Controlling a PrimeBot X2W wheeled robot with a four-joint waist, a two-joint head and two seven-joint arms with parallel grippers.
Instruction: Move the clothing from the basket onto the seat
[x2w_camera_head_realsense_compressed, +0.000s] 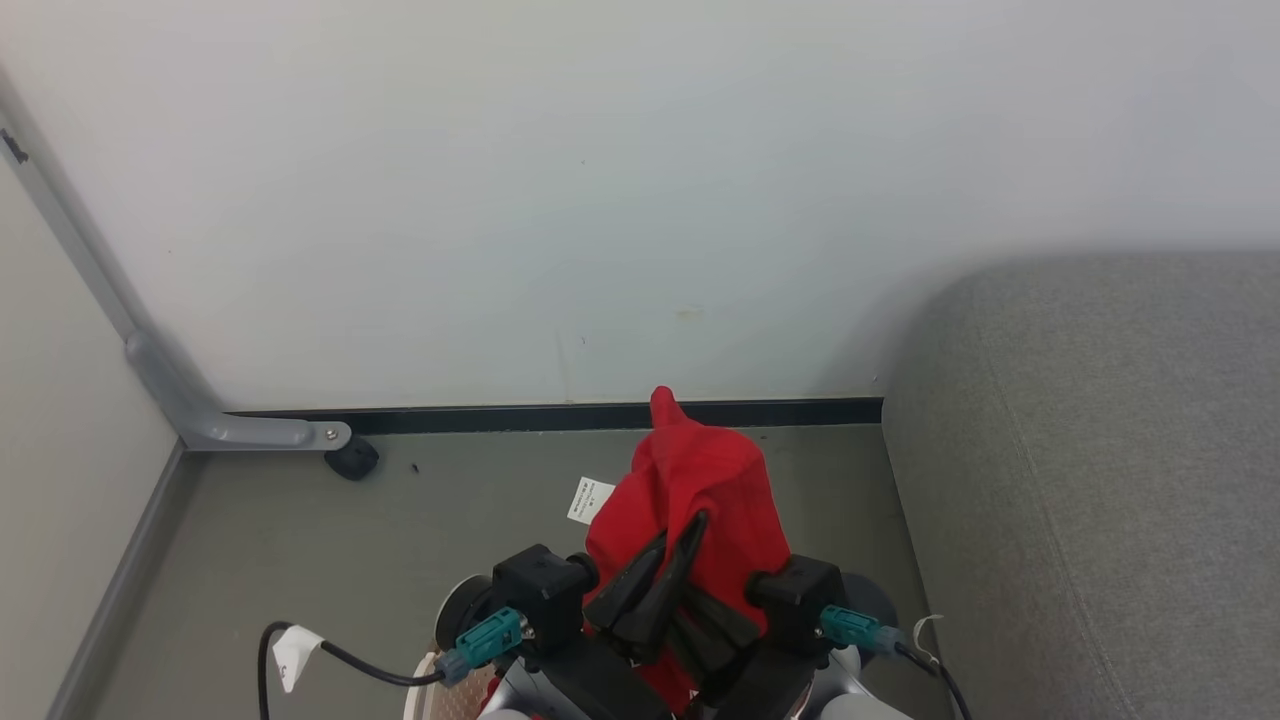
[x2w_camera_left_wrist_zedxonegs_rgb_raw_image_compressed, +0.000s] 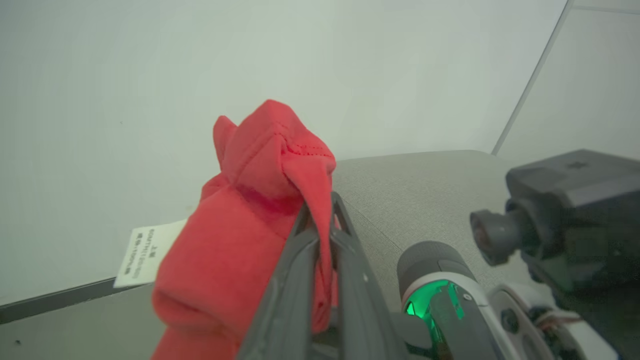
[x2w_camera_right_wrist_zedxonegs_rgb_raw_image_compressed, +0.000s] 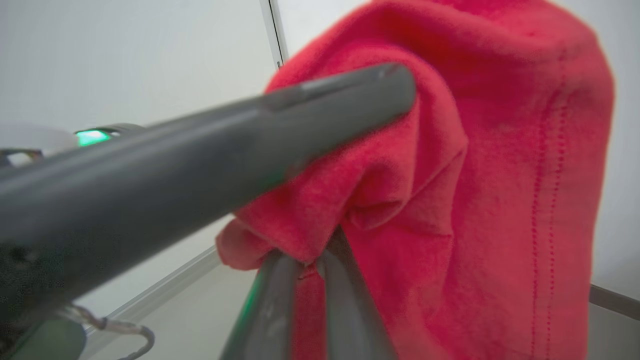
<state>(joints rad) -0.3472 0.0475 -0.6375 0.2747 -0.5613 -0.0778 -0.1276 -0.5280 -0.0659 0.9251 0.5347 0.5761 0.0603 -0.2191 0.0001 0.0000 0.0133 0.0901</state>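
Evidently the clothing (x2w_camera_head_realsense_compressed: 700, 480) is light and limp. My left pincer (x2w_camera_left_wrist_zedxonegs_rgb_raw_image_compressed: 320, 220) and right pincer (x2w_camera_right_wrist_zedxonegs_rgb_raw_image_compressed: 312, 257) both clamp its bunched folds.

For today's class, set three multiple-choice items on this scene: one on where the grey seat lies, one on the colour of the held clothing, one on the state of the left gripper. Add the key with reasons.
1. In the head view, where does the seat lie from the clothing?
A. To the robot's right
B. To the robot's left
C. Directly beneath it

2. What colour is the clothing?
A. Blue
B. Red
C. Yellow

3. What state is the left gripper in?
A. Wide open, holding nothing
B. Shut on the clothing
C. Shut on a cable

Key:
1 A: the grey upholstery takes up the right side of the head view, while the cloth is at the centre.
2 B: the cloth is plainly red in all three views.
3 B: the left wrist view shows it closed on a fold of the red cloth.
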